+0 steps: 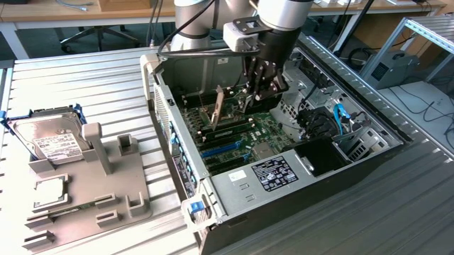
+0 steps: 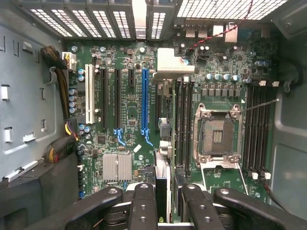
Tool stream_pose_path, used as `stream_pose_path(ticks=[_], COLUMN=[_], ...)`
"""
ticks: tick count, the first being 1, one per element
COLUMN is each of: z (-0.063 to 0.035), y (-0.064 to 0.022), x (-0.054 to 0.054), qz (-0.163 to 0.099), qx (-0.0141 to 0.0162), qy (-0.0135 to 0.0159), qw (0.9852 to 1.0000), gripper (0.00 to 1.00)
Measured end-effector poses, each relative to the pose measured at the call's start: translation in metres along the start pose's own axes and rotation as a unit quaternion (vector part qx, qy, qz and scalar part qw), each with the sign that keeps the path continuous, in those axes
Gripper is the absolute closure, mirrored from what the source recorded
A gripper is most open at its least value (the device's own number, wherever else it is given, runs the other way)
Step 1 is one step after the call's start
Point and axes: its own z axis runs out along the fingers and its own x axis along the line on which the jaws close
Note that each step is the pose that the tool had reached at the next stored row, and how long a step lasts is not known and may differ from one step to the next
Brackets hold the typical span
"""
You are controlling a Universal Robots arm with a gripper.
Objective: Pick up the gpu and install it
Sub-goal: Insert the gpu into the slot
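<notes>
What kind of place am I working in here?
Most likely a robotics lab or test workshop: an open computer case lies on a ribbed metal workbench, a grey parts fixture holds a hard drive, and desks and cables stand behind.

From my remote seat I see a ribbed silver aluminium worktable [image 1: 85, 79] spanning the foreground; behind it a dark teal floor [image 1: 42, 40] runs under a pale wooden desk with white legs [image 1: 42, 16]; the black star base of a wheeled office chair [image 1: 99, 36] sits below that desk; at the exterior view's right a silver aluminium profile frame [image 1: 418, 32] stands over loose black cables [image 1: 433, 109] on a light floor; the lighting is even and bright.
</notes>
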Motion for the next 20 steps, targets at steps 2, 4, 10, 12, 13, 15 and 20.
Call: stream_pose_path(ticks=[2,4,10,12,13,15,20], z=[0.0006,0.0012,0.0035,0.0041,0.0044,0.0051,0.0071], y=[0.0,0.0001,0.0003,0.0005,0.0006,0.0007,0.0009], x=[0.0,0.0,0.0001,0.0001,0.0001,0.0002,0.0002], qz=[0.0,0.0,0.0,0.0,0.0,0.0,0.0], qx=[0.0,0.0,0.0,0.0,0.0,0.0,0.0], qy=[0.0,0.0,0.0,0.0,0.0,-0.0001,0.0], qw=[1.0,1.0,1.0,1.0,1.0,1.0,1.0], gripper=[0.74,0.74,0.74,0.74,0.74,0.74,0.74])
